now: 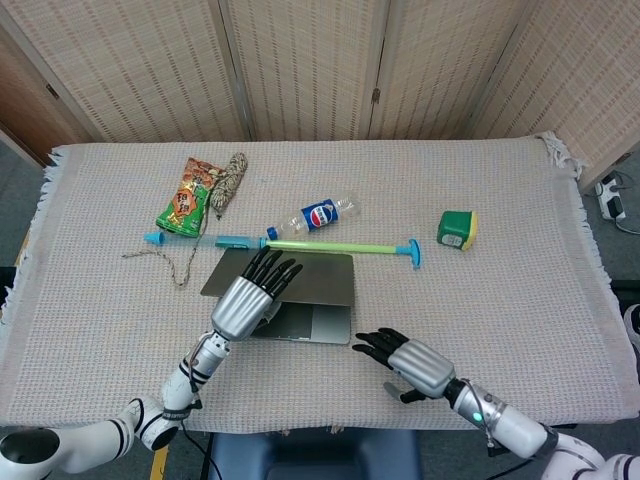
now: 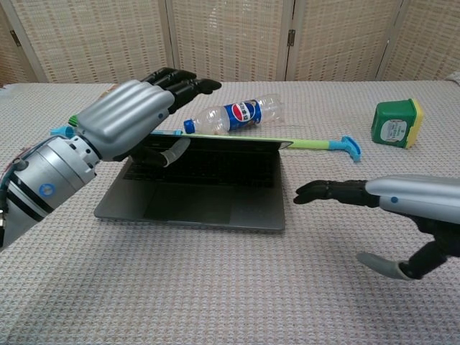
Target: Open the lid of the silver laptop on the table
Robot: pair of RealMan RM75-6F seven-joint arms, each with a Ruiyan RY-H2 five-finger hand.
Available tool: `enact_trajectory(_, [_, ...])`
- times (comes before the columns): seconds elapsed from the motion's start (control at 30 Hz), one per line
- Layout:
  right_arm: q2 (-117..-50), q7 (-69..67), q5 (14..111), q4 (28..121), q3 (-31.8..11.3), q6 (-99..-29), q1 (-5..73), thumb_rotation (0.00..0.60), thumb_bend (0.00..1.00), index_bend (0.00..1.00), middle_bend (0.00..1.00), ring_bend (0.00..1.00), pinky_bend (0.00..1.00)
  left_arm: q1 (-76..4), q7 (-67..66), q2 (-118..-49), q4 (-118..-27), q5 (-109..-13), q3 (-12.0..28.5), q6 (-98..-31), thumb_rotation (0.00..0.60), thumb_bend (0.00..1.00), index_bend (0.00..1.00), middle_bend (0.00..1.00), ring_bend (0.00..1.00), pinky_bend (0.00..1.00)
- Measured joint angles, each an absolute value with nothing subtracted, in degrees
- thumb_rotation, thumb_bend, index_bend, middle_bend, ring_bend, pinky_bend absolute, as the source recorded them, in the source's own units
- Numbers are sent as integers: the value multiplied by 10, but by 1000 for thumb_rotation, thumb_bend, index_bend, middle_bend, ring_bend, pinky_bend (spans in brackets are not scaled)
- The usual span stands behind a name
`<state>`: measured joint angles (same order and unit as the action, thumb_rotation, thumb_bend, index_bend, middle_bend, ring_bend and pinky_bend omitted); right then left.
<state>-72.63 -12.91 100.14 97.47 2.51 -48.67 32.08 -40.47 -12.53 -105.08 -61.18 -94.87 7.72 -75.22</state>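
While the lid looks lifted, here's how it stands:
Laptop [image 2: 208,198]: mid-table, near edge of the cloth [image 1: 500,290]; keyboard and trackpad show in chest view.
Lid [image 1: 315,278]: up and leaning forward over the keyboard; hinge edge looks v. close to the stick, can't tell if touching.
Left hand [image 2: 133,118]: at the lid's left top corner, fingers [image 2: 183,80] stretched long over the edge, thumb tucked on the screen side; looks like it grips the lid betw. thumb and fingers, not 100% sure.
Right hand [image 2: 392,198]: low over the cloth just right of the base, fingers out toward the laptop, thumb hanging below, holds nothing, not touching the laptop as far as I see.
Done: lid open less than halfway, I'd judge; screen angle hard to read from above.
Left: prob. a good deal more tilt, then let go; right hand maybe meant to steady the base.
Risk: lid pushing the stick or bottle back.
Others: snack bag [image 1: 185,200], twine [image 1: 228,180], green tub [image 1: 457,229], all well apart.
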Motion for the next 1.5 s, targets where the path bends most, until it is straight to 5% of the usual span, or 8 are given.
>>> enact_trajectory(0.43, [-837, -153, 906, 894, -23, -377, 425, 600, 575, 0, 0, 0, 0, -412, -151, -1043, -635, -930, 78, -731, 600, 561, 67, 171, 55, 0])
enact_trajectory(1.5, [-896, -69, 805, 854, -11, -346, 460, 600, 580, 0, 0, 16, 0, -446, -200, -995, -692, -844, 133, -668, 600, 560, 63, 159, 33, 0])
